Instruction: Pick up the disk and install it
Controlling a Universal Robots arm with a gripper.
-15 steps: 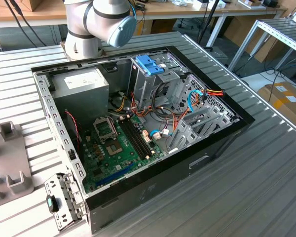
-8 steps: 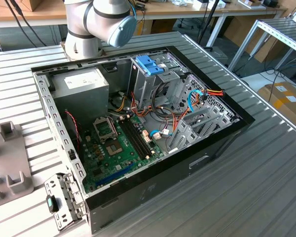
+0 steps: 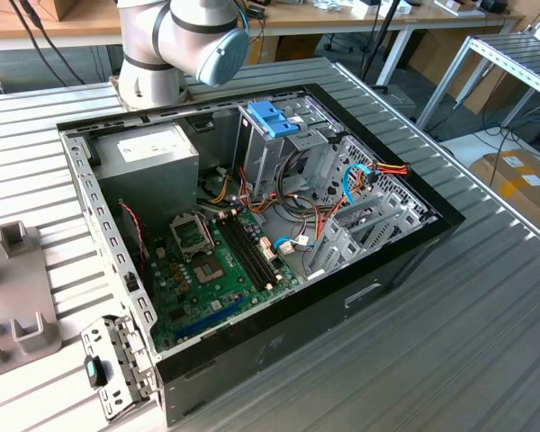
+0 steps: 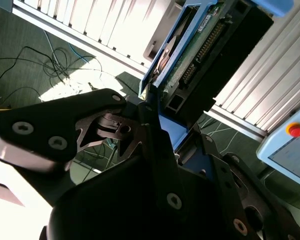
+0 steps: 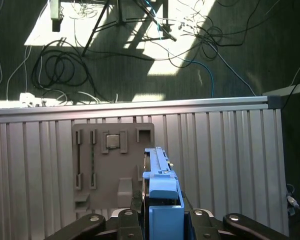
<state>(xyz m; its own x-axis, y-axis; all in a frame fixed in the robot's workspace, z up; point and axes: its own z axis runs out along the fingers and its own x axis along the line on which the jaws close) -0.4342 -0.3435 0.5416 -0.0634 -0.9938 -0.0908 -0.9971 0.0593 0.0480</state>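
The disk (image 4: 210, 55) is clamped between the black fingers (image 4: 152, 135), which are closed on its blue carrier. In the second wrist view it is a flat, dark grey-black slab with a green circuit board on one face, a row of connector pins along one end, and a bright blue plastic frame around it. In the first wrist view the disk (image 5: 162, 195) is seen edge-on as a narrow blue-railed block, with the ribbed metal worktop (image 5: 230, 165) behind it and a grey moulded plate (image 5: 112, 170) with slots and raised blocks just beside it. Beyond the worktop's edge lies a dark floor (image 5: 240, 45) strewn with loose cables (image 5: 60, 70).

In the exterior view an open black computer case (image 3: 342, 306) lies on the worktop, with a green motherboard (image 3: 207, 270), perforated metal cages and a blue handle (image 3: 272, 117) inside. The arm (image 3: 180, 45), with smooth silver-grey joints, stands behind the case
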